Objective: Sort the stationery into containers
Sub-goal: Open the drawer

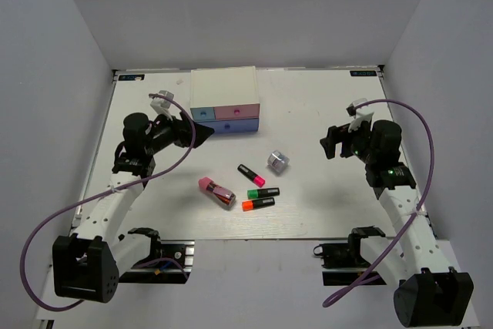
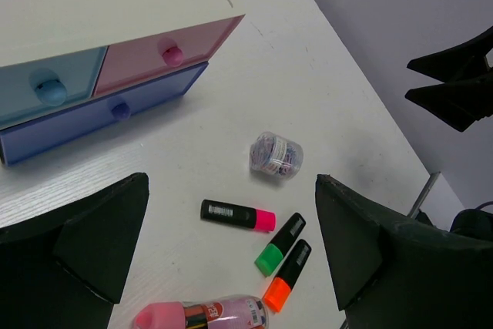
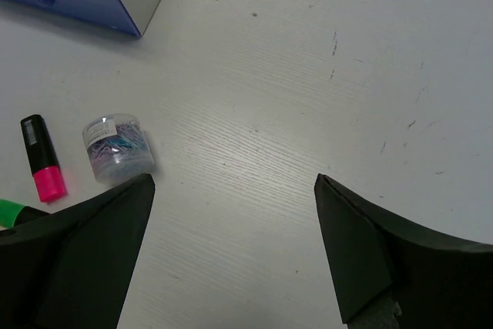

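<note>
Pink-tipped marker (image 1: 252, 175) lies diagonally (pink end toward the near right).

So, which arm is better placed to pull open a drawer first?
Left. The left hand, open, sits close to the front of the shut drawers. The right hand, also open, is far off on the other side, beyond the markers.

Left arm (image 1: 115, 202) and right arm (image 1: 404, 225): white smooth links, black joint housings, bulky black bases at 7 and 5 o'clock of the top view. A purple cable (image 1: 35, 233) loops beside each; green light (image 1: 390, 168) glows on the right wrist housing. Left gripper (image 2: 231, 181) fingers (image 2: 100, 244) matte black, wedge-shaped.
</note>
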`<move>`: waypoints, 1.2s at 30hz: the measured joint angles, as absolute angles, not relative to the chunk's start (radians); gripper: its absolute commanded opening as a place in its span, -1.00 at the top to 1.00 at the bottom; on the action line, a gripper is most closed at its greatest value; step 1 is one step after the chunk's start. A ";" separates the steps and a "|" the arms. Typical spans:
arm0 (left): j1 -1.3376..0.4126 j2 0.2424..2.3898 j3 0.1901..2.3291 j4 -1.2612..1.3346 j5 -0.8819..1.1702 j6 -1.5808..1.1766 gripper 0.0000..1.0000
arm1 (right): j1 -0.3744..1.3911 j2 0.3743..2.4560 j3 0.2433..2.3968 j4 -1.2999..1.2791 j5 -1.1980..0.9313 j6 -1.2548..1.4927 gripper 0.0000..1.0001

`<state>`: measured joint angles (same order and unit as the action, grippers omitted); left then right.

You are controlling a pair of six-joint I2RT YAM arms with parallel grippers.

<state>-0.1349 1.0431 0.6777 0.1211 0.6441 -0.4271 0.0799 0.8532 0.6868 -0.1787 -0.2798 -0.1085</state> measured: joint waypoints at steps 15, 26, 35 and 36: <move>-0.262 1.066 0.672 0.105 0.604 -0.384 -0.99 | 0.094 0.879 0.687 -0.213 -0.289 -0.238 -0.81; -0.363 1.198 0.785 -0.176 0.238 -0.320 -0.93 | 0.125 0.891 0.687 -0.237 -0.257 -0.326 -0.81; -0.369 1.237 0.842 -0.187 0.002 -0.281 -0.04 | 0.149 0.890 0.687 -0.241 -0.243 -0.340 -0.75; -0.369 1.252 0.846 -0.184 -0.006 -0.281 0.01 | 0.153 0.888 0.687 -0.241 -0.249 -0.340 -0.39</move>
<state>-0.3687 1.2518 0.8459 -0.1844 -0.0063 -0.2810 0.1532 0.8875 0.6872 -0.2405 -0.2489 -0.3405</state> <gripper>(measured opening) 0.564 0.890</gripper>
